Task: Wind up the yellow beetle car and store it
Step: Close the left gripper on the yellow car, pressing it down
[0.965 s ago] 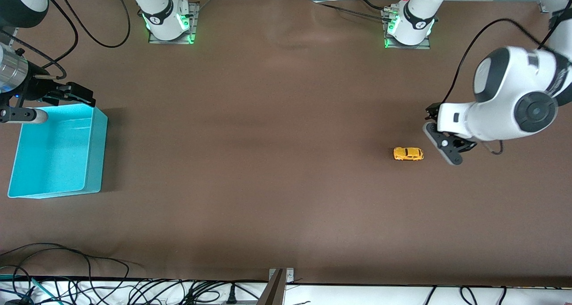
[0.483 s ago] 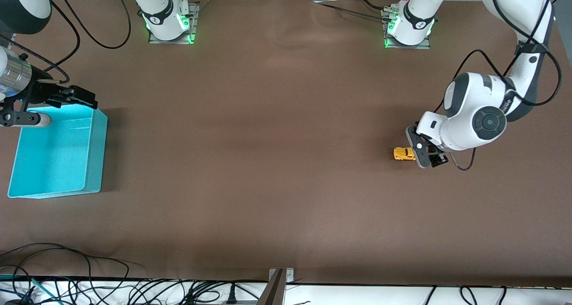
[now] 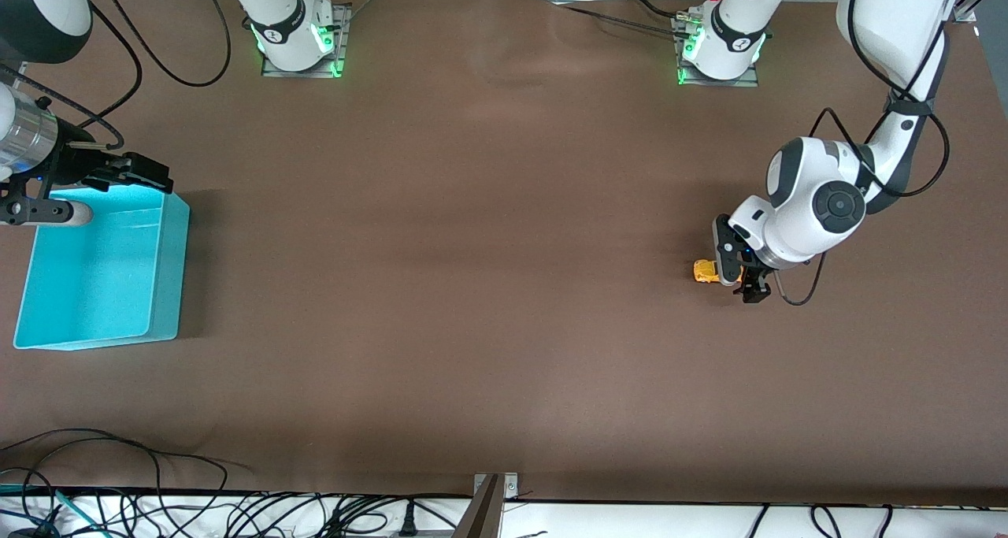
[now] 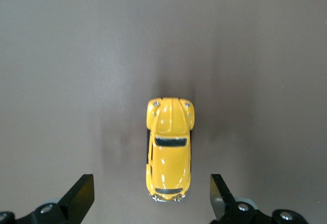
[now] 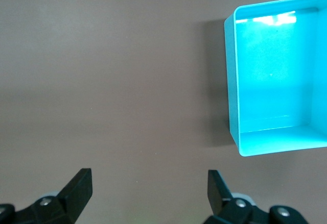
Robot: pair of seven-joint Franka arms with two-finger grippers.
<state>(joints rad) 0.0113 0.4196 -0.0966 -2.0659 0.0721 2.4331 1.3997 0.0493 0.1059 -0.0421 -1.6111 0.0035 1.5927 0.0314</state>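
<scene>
Left wrist view: yellow beetle car point(image 4: 168, 150) lies between left tool's point(image 4: 152, 203) spread fingers.

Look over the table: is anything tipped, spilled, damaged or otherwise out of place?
Nothing stands out. The yellow beetle car sits upright on its wheels under the open left gripper; the turquoise bin stands upright and empty.

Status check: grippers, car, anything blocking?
Left gripper open, over the yellow car, not gripping. Right gripper open, waiting by the turquoise bin. Car on the table, upright. Nothing in the way.
</scene>
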